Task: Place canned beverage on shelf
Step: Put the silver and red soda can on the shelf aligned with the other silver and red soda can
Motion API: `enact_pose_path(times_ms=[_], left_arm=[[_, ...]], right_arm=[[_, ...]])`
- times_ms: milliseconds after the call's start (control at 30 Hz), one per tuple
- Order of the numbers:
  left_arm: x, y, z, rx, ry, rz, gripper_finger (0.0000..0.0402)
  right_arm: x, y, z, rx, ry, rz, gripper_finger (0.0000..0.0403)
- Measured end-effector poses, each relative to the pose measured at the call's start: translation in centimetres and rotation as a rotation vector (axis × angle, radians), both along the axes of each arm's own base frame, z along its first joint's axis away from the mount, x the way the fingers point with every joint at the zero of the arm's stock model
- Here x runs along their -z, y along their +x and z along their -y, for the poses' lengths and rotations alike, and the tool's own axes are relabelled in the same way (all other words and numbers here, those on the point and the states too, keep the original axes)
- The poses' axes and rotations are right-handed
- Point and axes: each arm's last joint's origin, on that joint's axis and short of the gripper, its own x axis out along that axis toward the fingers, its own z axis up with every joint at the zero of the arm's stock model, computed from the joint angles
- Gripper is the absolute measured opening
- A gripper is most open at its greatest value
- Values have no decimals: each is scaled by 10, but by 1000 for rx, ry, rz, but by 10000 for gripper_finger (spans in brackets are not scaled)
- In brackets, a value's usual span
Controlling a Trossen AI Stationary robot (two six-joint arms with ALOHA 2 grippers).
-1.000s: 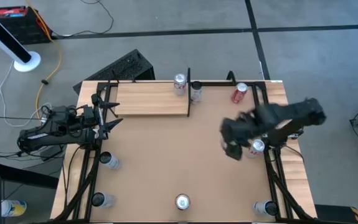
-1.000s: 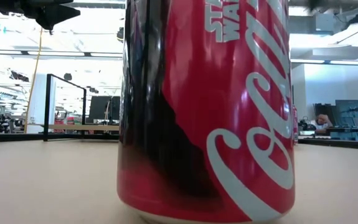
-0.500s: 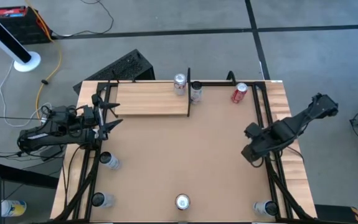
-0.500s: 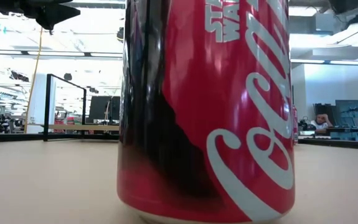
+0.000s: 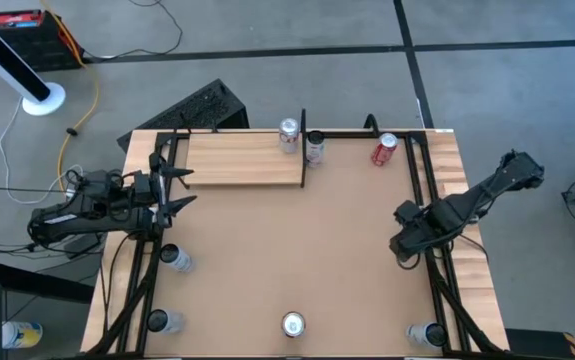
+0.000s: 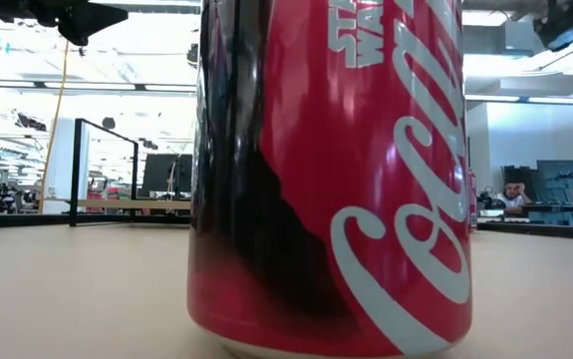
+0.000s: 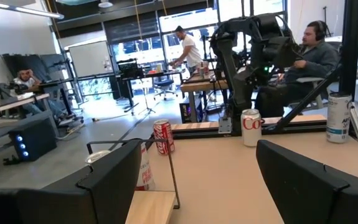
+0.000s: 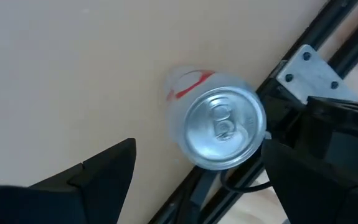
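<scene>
While both arms hang at the counter's sides:
right claw (image 8: pixel 191 180): released, directly above upright silver-topped white can (image 8: pixel 219 127)
left claw (image 7: pixel 197 180): released, at counter's left edge
pale wood plank shelf (image 5: pixel 242 160): one silver can (image 5: pixel 288 133) at its end

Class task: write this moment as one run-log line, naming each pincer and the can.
left pincer: open, waiting at table's left edge | right pincer: open above upright silver-topped white can | pale wood plank shelf: one can on it

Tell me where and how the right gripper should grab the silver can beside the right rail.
Grip the silver can around its round side wall, coming straight down from above. It stands upright, lid up, directly beneath the open right gripper. The black rail crowds one side, so probably set the fingers along the rail rather than across it.
</scene>
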Motion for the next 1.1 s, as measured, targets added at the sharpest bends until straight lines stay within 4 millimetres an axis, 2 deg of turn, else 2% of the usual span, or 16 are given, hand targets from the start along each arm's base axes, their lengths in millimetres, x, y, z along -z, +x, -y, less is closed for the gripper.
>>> enact_pose_path(times_ms=[167, 433, 567, 833, 933, 1100], left_arm=[[0, 0, 0, -1, 0, 1, 304], [0, 0, 0, 1, 0, 1, 304], [0, 0, 0, 1, 0, 1, 304], [0, 0, 0, 2, 0, 1, 304], [0, 0, 0, 1, 0, 1, 304], [0, 0, 0, 1, 0, 1, 304]], right_arm=[[12, -3, 8, -5, 4, -51, 368], [20, -7, 21, 16, 39, -29, 368], [26, -6, 23, 18, 77, 13, 368], [36, -9, 25, 22, 94, -30, 367], [36, -8, 24, 9, 112, -28, 355], [36, -6, 23, -31, 129, -8, 311]])
